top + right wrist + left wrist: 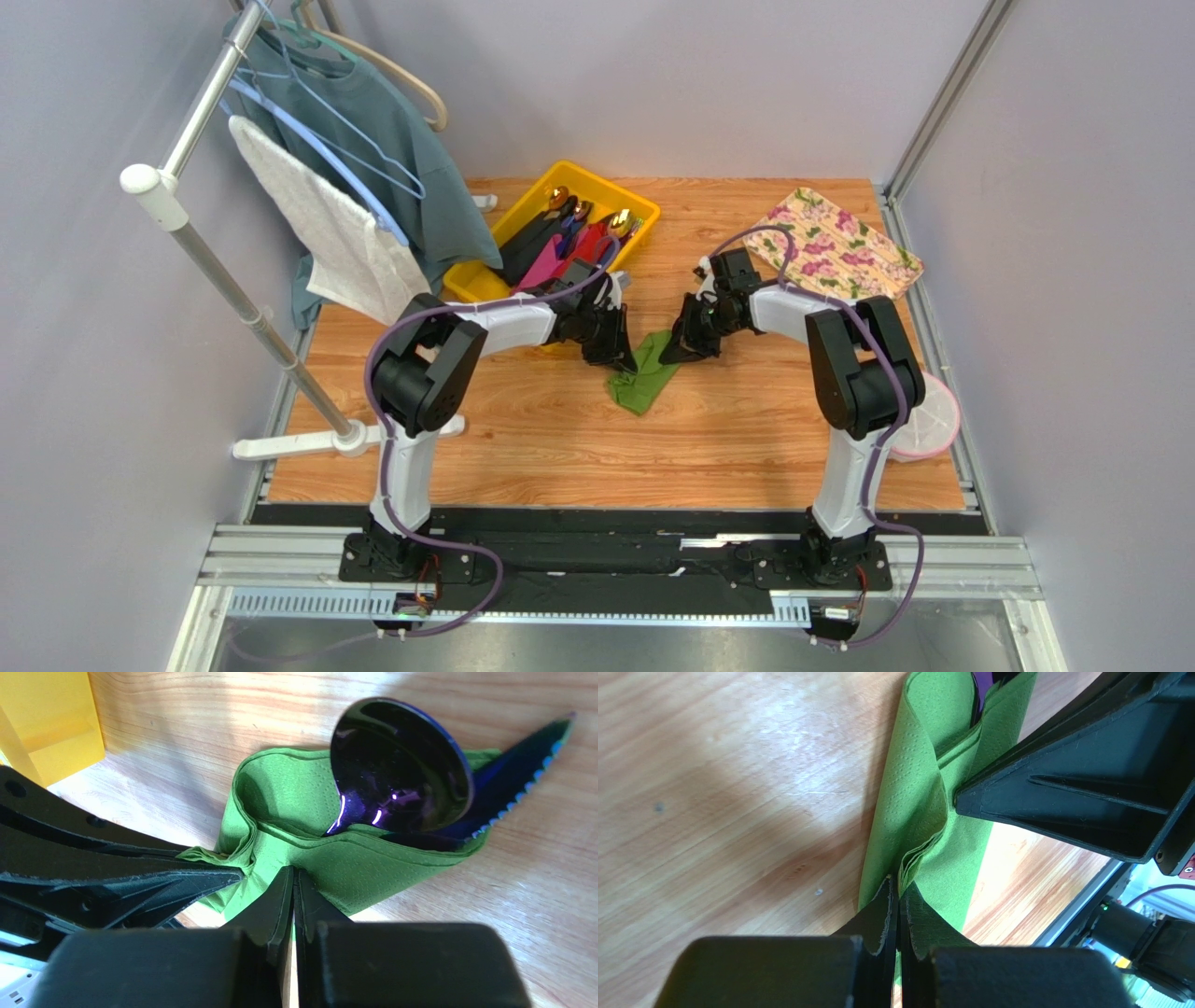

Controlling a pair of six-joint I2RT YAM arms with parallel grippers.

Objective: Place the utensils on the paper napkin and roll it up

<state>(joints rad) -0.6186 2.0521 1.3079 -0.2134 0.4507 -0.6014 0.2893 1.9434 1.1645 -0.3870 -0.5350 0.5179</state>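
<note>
Left wrist view: the left tool is clamped shut on a layered edge of the thin green paper napkin. The right tool, tips together, pinches the opposite fold. The napkin lies mid-way across the light wooden bench, wrapped around a dark iridescent spoon and a serrated blue-black knife, near the yellow plastic tray.

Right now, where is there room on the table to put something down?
The biggest bare patch is the wood between the paper napkin and the near edge. A smaller one lies at the far edge, between the yellow tray and the floral mat. The middle is crowded: the left gripper and right gripper meet at the napkin.
</note>
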